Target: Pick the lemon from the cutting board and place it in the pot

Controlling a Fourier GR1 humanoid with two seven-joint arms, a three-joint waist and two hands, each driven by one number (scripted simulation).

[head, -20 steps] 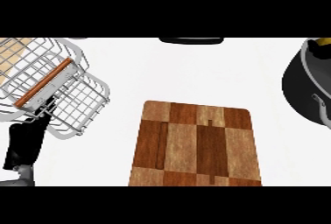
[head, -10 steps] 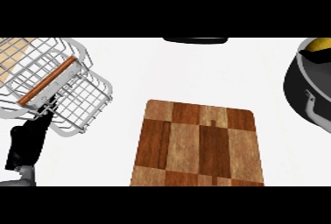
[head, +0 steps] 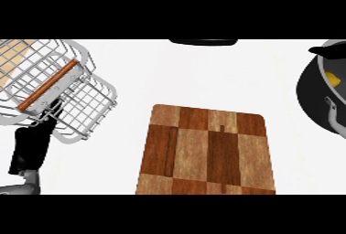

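- The left hand (head: 30,151), black, shows at the lower left with its fingers straight and close together, pointing up at a wire basket (head: 57,87).
- The lemon (head: 332,80) lies far from that hand, across the view at the right edge, as a yellow patch inside the pot (head: 312,98).
- A black shape over the pot's upper rim seems to be the right hand (head: 326,49); whether it is spread or curled cannot be told.
- Half a second ago the yellow patch sat higher, at the pot's top rim; now it is lower, within the wall.
- The cutting board (head: 208,153) is bare, a rounded rectangle of light and dark wood blocks on the white counter (head: 202,77).
- The pot is round and black with a grey metal handle (head: 331,114).
- The basket is silver wire with a wooden grip.
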